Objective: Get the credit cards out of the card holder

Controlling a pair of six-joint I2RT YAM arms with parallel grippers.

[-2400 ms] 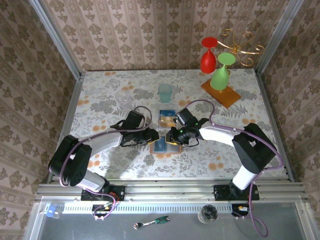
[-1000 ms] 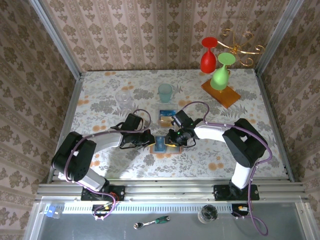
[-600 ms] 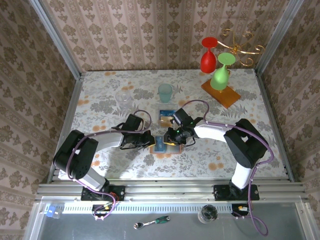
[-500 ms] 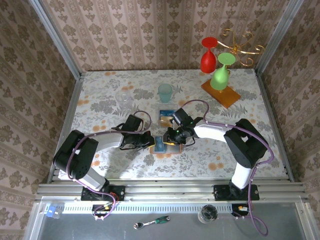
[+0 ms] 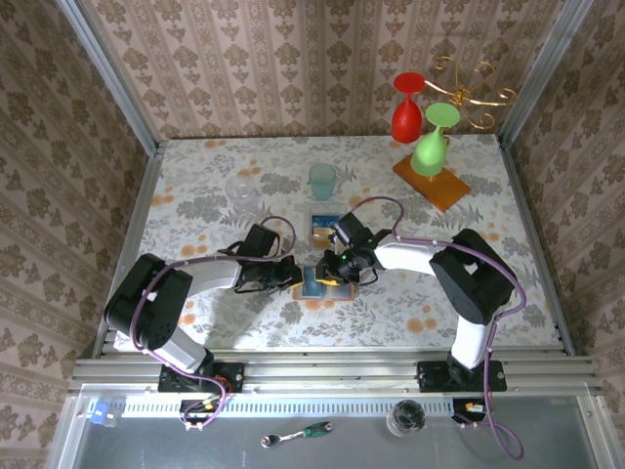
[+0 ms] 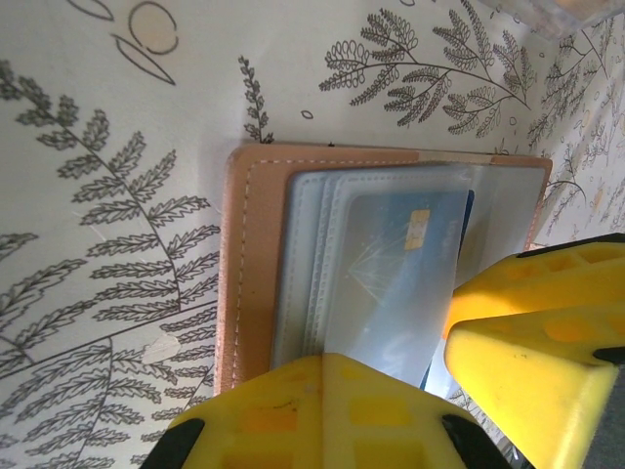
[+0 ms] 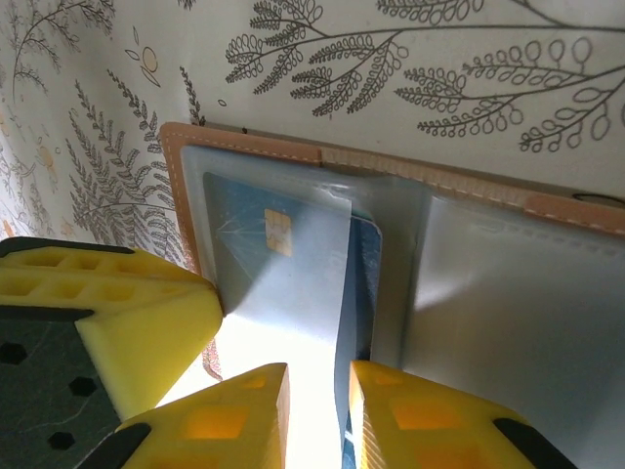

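Observation:
The tan card holder lies open on the table, its grey pockets up. A teal-blue credit card with a gold chip sits in a clear pocket, its dark edge poking out a little. My left gripper is shut, its tips pressed on the holder's edge. My right gripper stands over the card with a narrow gap, straddling the pocket's edge. I cannot tell if it pinches anything. An orange-gold, card-sized rectangle lies just behind the holder.
A teal cup and a clear glass stand behind the wallet. At the back right a gold stand on a wooden slab carries a red and a green glass. Metal rails edge the table.
My right gripper has crept a little to the left over the holder. The left gripper has closed on the holder's edge.

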